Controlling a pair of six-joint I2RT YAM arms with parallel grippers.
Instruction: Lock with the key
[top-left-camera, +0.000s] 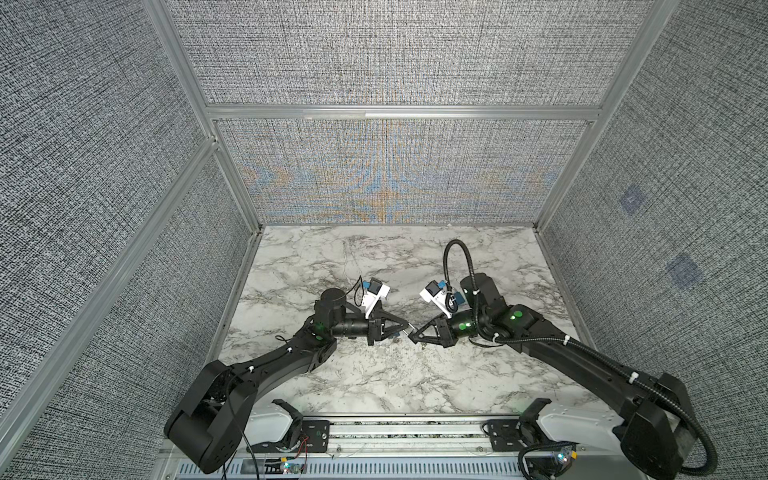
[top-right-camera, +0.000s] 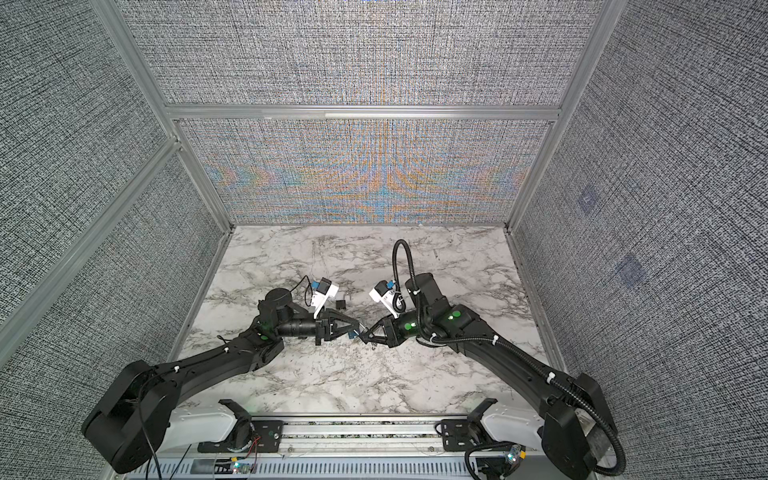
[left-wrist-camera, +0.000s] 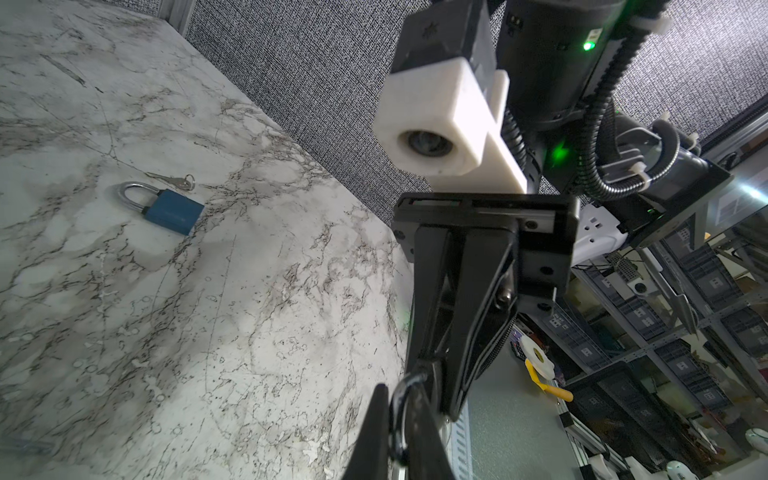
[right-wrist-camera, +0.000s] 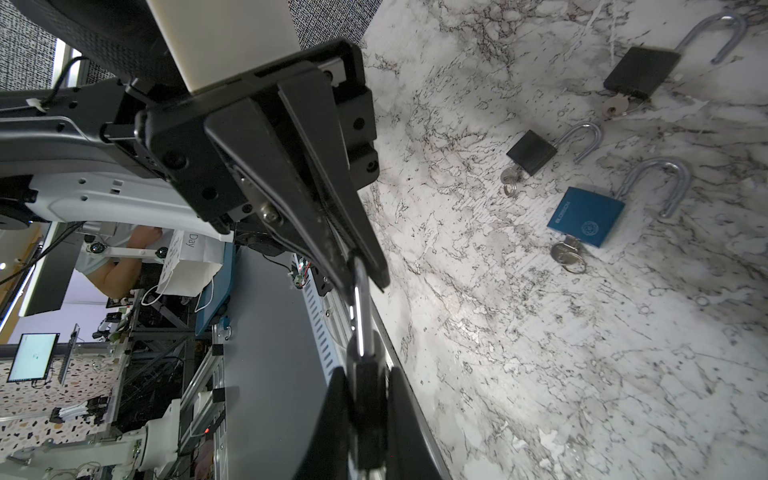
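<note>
Both grippers meet over the middle of the marble table (top-left-camera: 374, 382). In the right wrist view my right gripper (right-wrist-camera: 368, 374) is shut on the body of a black padlock (right-wrist-camera: 368, 399). Its steel shackle (right-wrist-camera: 361, 307) runs straight out to my left gripper (right-wrist-camera: 368, 270), which is shut on the shackle's bend. The left wrist view shows that bend (left-wrist-camera: 400, 411) pinched in my left gripper (left-wrist-camera: 401, 399). In both top views the two tips, left (top-left-camera: 405, 327) and right (top-left-camera: 414, 336), nearly touch. The key of the held padlock is hidden.
Three more padlocks lie beyond the grippers with open shackles and keys in them: a blue one (right-wrist-camera: 586, 216), a small black one (right-wrist-camera: 532, 151) and a larger black one (right-wrist-camera: 640, 72). Another blue padlock (left-wrist-camera: 172, 210) lies shut with a key (left-wrist-camera: 174, 180) beside it. Fabric walls enclose three sides.
</note>
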